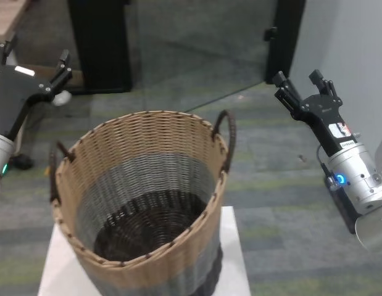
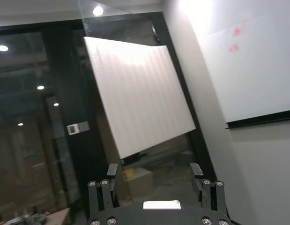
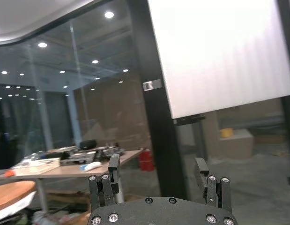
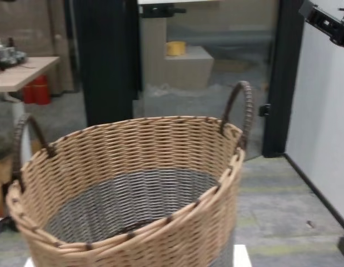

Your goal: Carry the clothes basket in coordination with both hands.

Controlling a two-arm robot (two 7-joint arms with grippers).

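Note:
The clothes basket (image 1: 141,197) is a round wicker basket with a tan upper band and a grey lower band. It stands upright and empty on a white stand (image 1: 235,259). Its dark loop handles sit at the left rim (image 1: 55,168) and the right rim (image 1: 227,139). It also takes up the lower left of the chest view (image 4: 133,183). My left gripper (image 1: 33,60) is open and empty, raised to the left of the basket and apart from it. My right gripper (image 1: 300,80) is open and empty, raised to the right, apart from the right handle. Both wrist views show open fingers (image 2: 112,172) (image 3: 114,165) against the room only.
A black pillar (image 1: 101,43) and glass wall stand behind the basket. A white wall (image 1: 351,55) rises on the right, close to my right arm. Grey-green carpet (image 1: 283,203) surrounds the stand. A wooden table (image 4: 19,72) stands at the far left.

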